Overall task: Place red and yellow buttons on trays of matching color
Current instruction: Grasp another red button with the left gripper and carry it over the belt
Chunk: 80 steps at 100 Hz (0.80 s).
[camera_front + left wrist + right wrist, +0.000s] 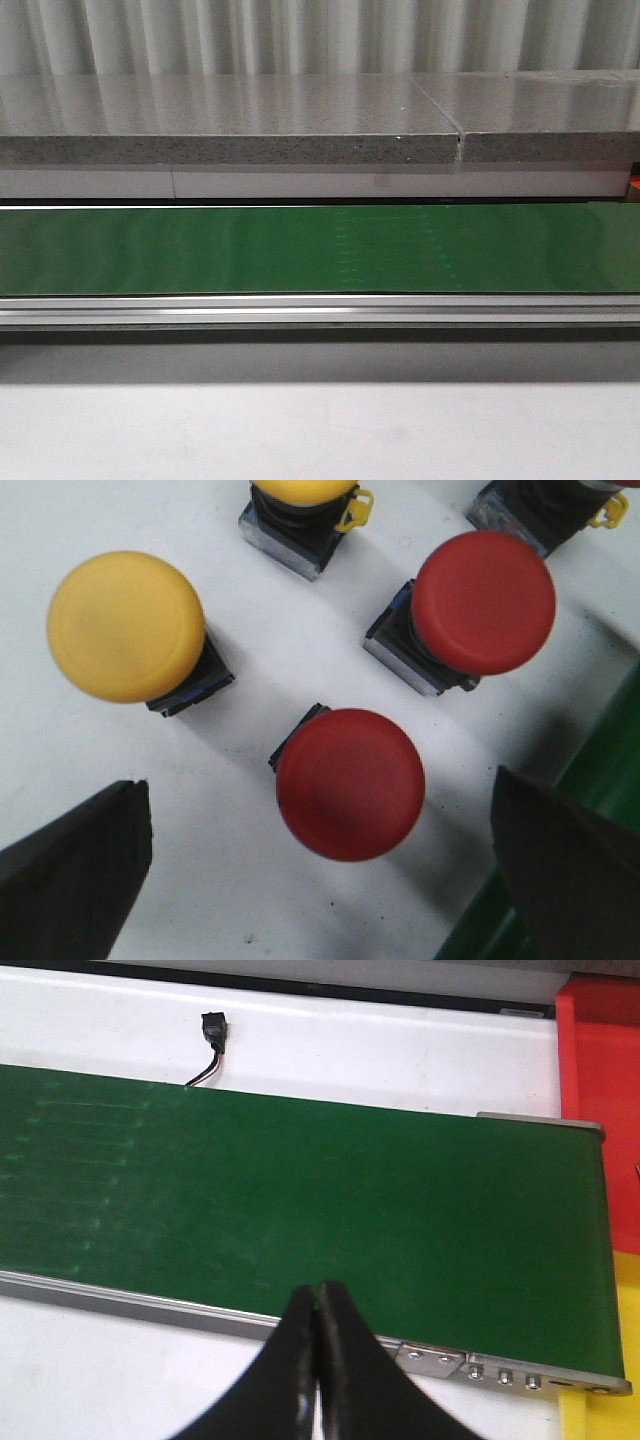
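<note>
Red and yellow buttons stand caps-up on the white table (pixel 250 600), close to the green conveyor belt's (pixel 300 1210) edge. At least one seems to have reached the red tray already, so I judge the work to be past the first pick.

The left gripper (pixel 320 860) hangs spread wide, one finger either side of the nearest red button (pixel 350 783), touching nothing. Next it must come down squarely and close on that one cap, clear of its neighbours.

The right gripper (pixel 318 1360) waits over the belt's near rail, fingers pressed together, holding nothing; a red tray (pixel 600 1060) lies past the belt's end.

I count two full red caps, one full yellow button (pixel 125 625), another yellow cut by the frame, and a fifth body whose colour I cannot tell.
</note>
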Tool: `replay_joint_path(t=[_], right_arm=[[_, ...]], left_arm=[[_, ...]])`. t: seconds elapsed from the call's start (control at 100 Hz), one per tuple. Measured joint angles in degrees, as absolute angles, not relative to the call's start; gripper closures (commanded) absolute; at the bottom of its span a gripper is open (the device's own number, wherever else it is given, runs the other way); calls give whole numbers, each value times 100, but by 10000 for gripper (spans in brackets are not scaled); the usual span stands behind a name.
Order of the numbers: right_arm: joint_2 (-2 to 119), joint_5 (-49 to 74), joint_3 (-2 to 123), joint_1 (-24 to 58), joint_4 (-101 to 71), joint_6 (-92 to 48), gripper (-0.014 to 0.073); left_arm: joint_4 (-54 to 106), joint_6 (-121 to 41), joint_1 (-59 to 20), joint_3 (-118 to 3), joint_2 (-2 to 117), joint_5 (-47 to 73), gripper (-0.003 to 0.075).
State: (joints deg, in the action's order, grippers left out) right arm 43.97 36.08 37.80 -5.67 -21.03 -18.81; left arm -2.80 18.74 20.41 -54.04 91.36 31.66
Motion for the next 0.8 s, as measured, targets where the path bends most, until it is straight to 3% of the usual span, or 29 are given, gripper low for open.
replay_joint_path(t=[0.36, 0.45, 0.57, 0.69, 0.8], right_arm=[[4397, 3608, 3780, -567, -2103, -1892, 661], [4397, 3608, 3780, -567, -2103, -1892, 661], [4397, 3608, 3780, -567, -2103, -1892, 661], [4397, 3608, 3780, -567, -2103, -1892, 661], [4397, 3608, 3780, -567, -2103, -1881, 661]], left_arm=[[-267, 1874, 2041, -5599, 9643, 3132, 64], [-267, 1874, 2041, -5599, 9665, 3132, 104], [-267, 1874, 2041, -5599, 9665, 3095, 268], [-267, 1874, 2041, -5599, 9665, 3081, 514], [-267, 1867, 2041, -5621, 9665, 3139, 686]])
